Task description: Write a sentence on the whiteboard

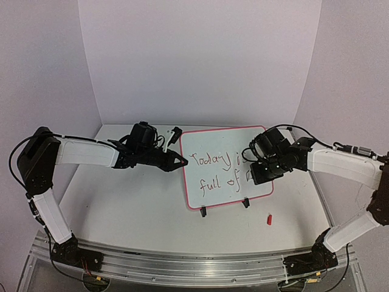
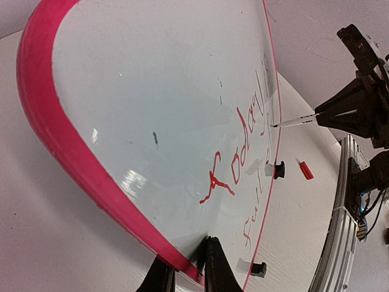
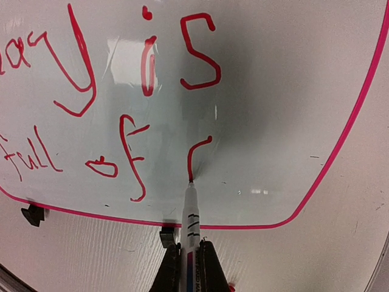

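The whiteboard (image 1: 209,140), white with a thin red-pink frame, leans on its stand at mid-table. My left gripper (image 1: 182,161) is shut on the board's left edge; in the left wrist view the pink frame (image 2: 73,152) sits between the jaws of this gripper (image 2: 185,255). The sentence (image 1: 213,160) is in red marker and reads "Today is / full of" (image 3: 130,158). My right gripper (image 3: 189,261) is shut on a white marker (image 3: 191,213). Its tip touches the board at the lower end of a fresh curved stroke (image 3: 196,152) right of "of".
A red marker cap (image 1: 268,219) lies on the table in front of the board's right corner. The stand's black feet (image 1: 203,212) (image 1: 246,202) stick out below the board. White backdrop walls close in three sides. A metal rail (image 1: 182,261) runs along the near edge.
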Motion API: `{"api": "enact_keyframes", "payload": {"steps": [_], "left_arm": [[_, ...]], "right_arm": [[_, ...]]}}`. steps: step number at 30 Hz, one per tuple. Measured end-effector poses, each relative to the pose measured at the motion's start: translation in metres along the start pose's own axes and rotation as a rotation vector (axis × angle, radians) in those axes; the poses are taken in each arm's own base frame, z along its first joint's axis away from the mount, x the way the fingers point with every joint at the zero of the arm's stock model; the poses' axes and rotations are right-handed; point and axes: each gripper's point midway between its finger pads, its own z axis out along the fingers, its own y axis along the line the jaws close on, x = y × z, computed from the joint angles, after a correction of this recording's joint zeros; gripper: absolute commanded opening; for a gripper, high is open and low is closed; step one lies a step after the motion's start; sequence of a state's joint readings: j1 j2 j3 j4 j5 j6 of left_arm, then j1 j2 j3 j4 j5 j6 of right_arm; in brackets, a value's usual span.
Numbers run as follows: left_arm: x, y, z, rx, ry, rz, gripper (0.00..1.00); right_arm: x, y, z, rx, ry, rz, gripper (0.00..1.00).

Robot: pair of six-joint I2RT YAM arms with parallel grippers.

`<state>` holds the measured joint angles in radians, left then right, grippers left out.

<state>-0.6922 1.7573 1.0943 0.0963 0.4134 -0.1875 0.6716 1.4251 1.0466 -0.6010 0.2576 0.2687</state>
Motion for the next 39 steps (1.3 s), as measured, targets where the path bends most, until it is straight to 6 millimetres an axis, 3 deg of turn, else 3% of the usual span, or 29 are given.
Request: {"api": "enact_keyframes", "payload": {"steps": [16,25,39], "left_arm": [[0.000,0.000,0.000,-0.002,-0.001,0.001,0.00],[0.000,0.000,0.000,-0.004,0.000,0.001,0.00],[0.000,0.001,0.000,-0.004,-0.001,0.001,0.00]], "right_arm": [[0.006,-0.005,0.002,0.025,0.025,-0.009,0.00],[-0.004,-0.009,-0.015,0.031,-0.034,-0.011,0.00],[-0.020,-0.010,-0.015,0.041,-0.055,-0.017,0.00]]}}
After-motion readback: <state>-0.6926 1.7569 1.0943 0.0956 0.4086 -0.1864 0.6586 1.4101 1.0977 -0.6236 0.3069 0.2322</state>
